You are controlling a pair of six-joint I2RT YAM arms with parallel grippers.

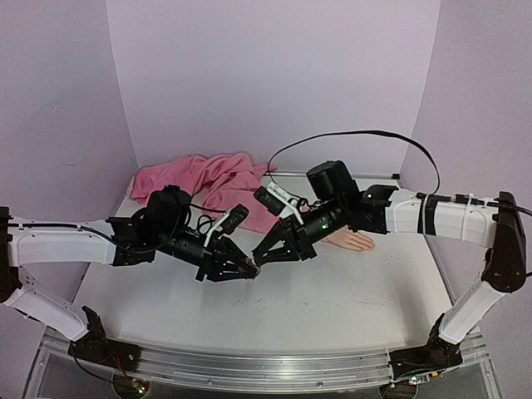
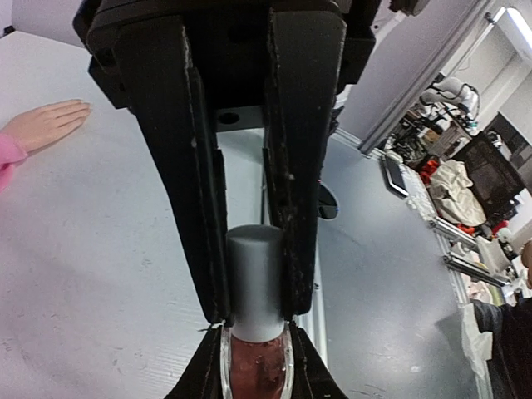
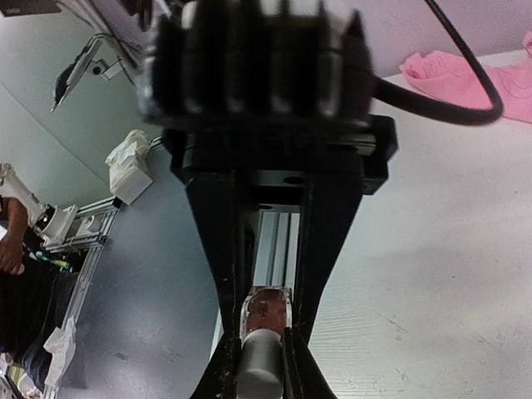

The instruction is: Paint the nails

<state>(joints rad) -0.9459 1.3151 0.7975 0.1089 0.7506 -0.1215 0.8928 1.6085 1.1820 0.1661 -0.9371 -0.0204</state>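
Spill risk at counter (image 1: 332, 307) centre: your left end effector (image 2: 255, 309) clamps the bottle, your right end effector (image 3: 266, 328) the cap. Skewed pulling could spill it. The nails (image 1: 366, 243), on the mannequin hand (image 1: 345, 240), lie at 3 o'clock.

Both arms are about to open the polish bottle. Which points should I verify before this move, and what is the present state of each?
1. Left gripper shut on the bottle: ok.
2. Right gripper shut on the grey cap: ok.
3. Cap seated on the bottle: ok.
4. Cap already loosened: cannot tell.
5. Mannequin hand lying flat on the table, apart from both grippers: ok.
6. Pink cloth away from the bottle: ok.
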